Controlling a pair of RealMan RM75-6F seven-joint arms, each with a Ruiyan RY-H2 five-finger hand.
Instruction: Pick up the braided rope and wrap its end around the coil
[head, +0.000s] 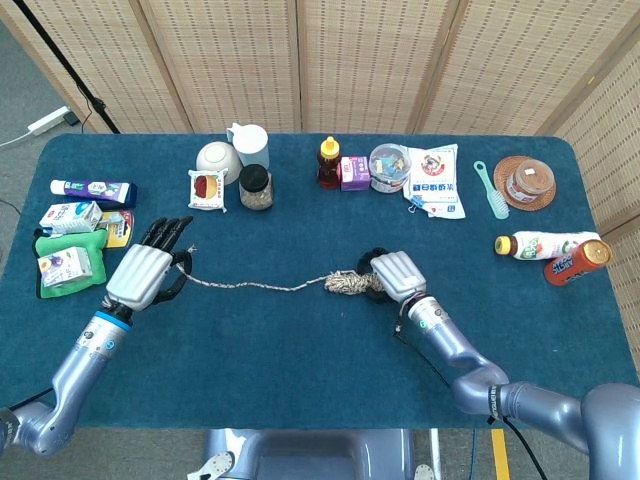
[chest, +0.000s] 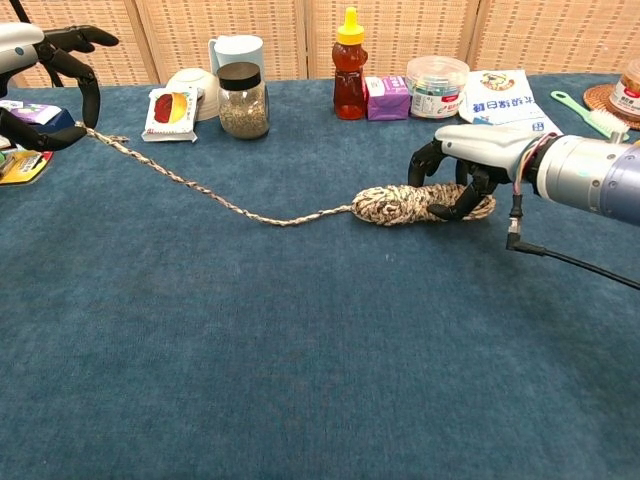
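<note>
The braided rope's coil (head: 346, 286) (chest: 398, 204) lies at mid table. Its loose end (chest: 180, 178) runs left in a slack line to my left hand. My right hand (head: 397, 274) (chest: 478, 151) covers the coil's right end, its fingers (chest: 462, 200) curled around the bundle and gripping it. My left hand (head: 143, 273) (chest: 38, 72) pinches the rope's frayed tip (chest: 92, 131) between thumb and a finger, with the other fingers spread. The coil's right end is hidden under the right hand in the head view.
Along the back stand a glass jar (chest: 243, 99), a honey bottle (chest: 348, 66), a white bowl (chest: 190, 87), a snack packet (chest: 171, 108) and a plastic tub (chest: 436, 86). Cartons and a green cloth (head: 68, 250) sit by the left hand. Bottles (head: 556, 254) lie far right.
</note>
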